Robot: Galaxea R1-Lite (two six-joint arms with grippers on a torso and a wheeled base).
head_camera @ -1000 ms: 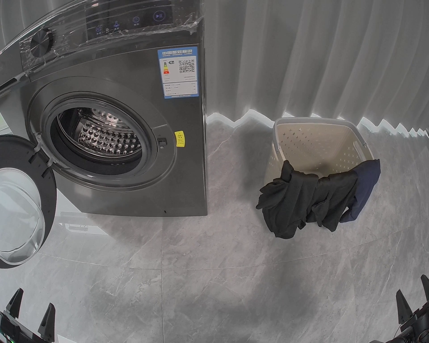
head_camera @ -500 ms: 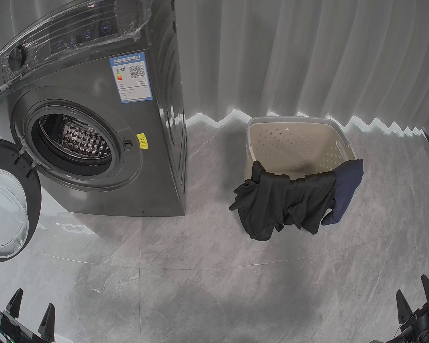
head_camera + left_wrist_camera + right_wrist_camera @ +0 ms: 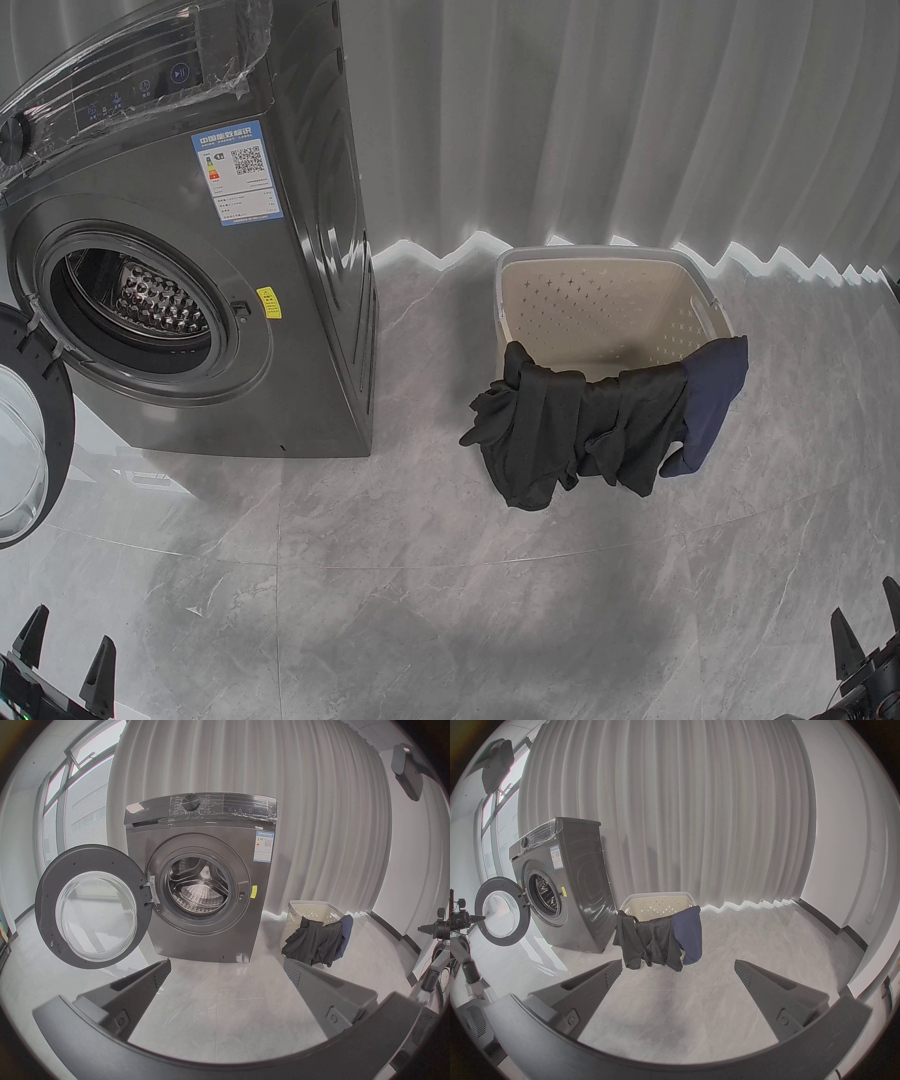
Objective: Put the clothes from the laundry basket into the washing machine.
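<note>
While standing off from the basket [image 3: 600,253], seems to be at the approach step, with no garment picked. Shows the left pincer [image 3: 67,647] at the lower left corner of the head frame and the right pincer [image 3: 862,623] at the lower right, both spread wide and holding nothing. Finds the clothes draped over the near rim of the basket, right of centre: black cloth [image 3: 562,427] hanging down the outside wall, a navy piece [image 3: 712,389] touching it on the right. Places the washer [image 3: 300,281] at upper left, door [image 3: 28,422] swung open at the left edge, drum [image 3: 131,300] bare as far as can be told. Calls next, by judgement, for closing in on the basket, lowering one pincer onto the bunched black cloth at the rim, and pinching a thick fold, not a loose edge. Warrants care then in lifting clear of the rim, given touching pieces likely to drag together.
</note>
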